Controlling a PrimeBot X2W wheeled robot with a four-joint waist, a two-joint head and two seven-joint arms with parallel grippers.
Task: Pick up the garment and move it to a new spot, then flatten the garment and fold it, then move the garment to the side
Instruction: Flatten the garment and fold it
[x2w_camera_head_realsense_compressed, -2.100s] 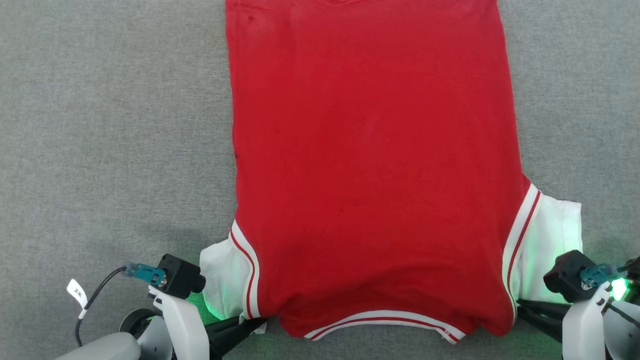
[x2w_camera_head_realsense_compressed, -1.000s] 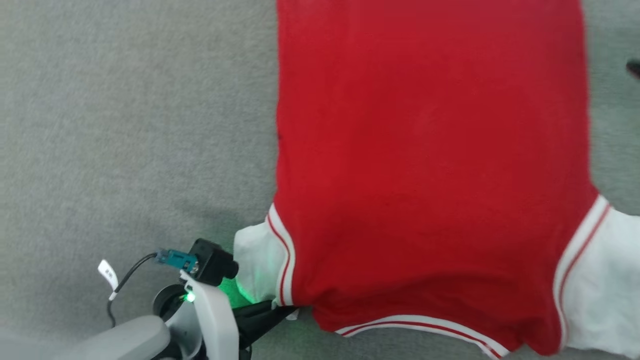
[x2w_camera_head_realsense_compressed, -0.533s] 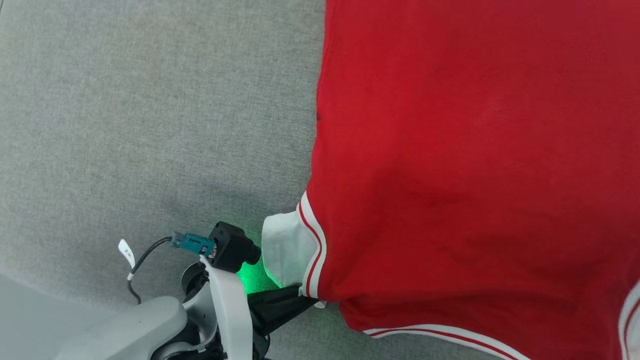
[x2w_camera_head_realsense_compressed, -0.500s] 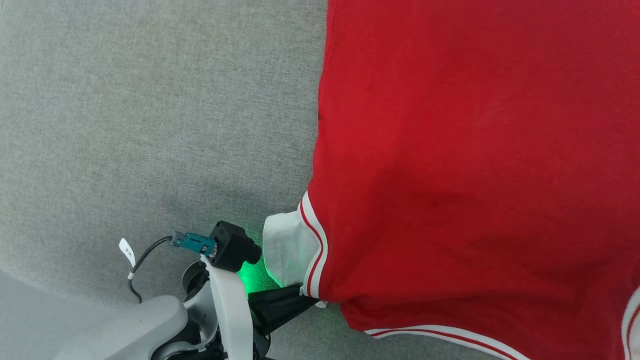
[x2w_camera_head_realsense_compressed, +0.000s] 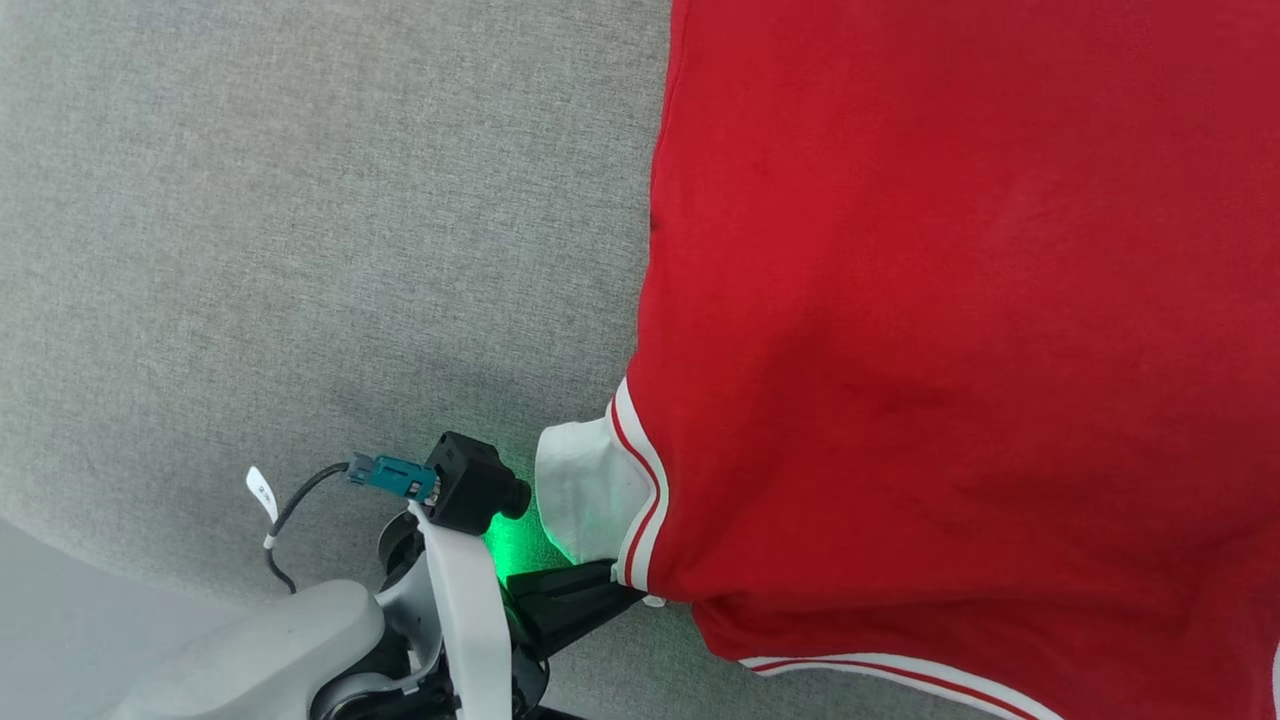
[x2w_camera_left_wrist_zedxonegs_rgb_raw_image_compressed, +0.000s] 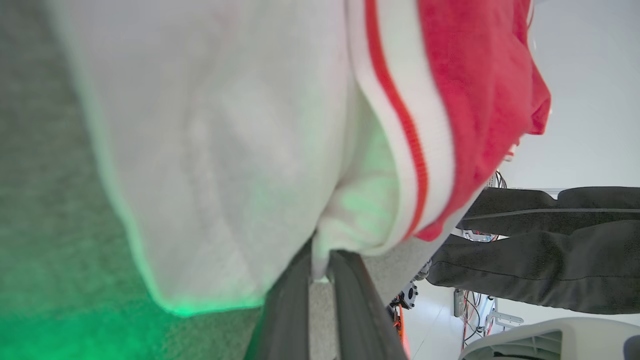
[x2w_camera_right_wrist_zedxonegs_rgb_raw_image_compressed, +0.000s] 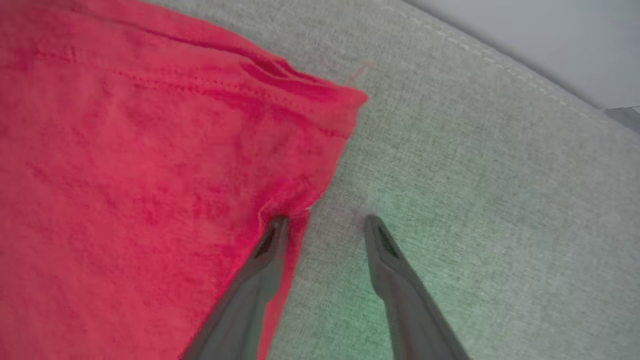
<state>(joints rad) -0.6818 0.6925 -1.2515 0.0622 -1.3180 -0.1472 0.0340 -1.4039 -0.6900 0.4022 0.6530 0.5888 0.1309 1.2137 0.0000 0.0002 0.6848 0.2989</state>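
Left end effector (x2w_camera_left_wrist_zedxonegs_rgb_raw_image_compressed: 320, 256) pinching garment (x2w_camera_head_realsense_compressed: 950, 350) by white sleeve, right end effector (x2w_camera_right_wrist_zedxonegs_rgb_raw_image_compressed: 325, 222) spread wide at red edge

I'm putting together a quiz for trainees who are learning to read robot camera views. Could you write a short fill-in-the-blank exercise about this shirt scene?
1. The left tool is shut on the edge of the shirt's ____ sleeve.
2. The right tool is ____, at the shirt's red edge.
3. The shirt lies on a ____ cloth surface.

Missing words: white; open; grey.
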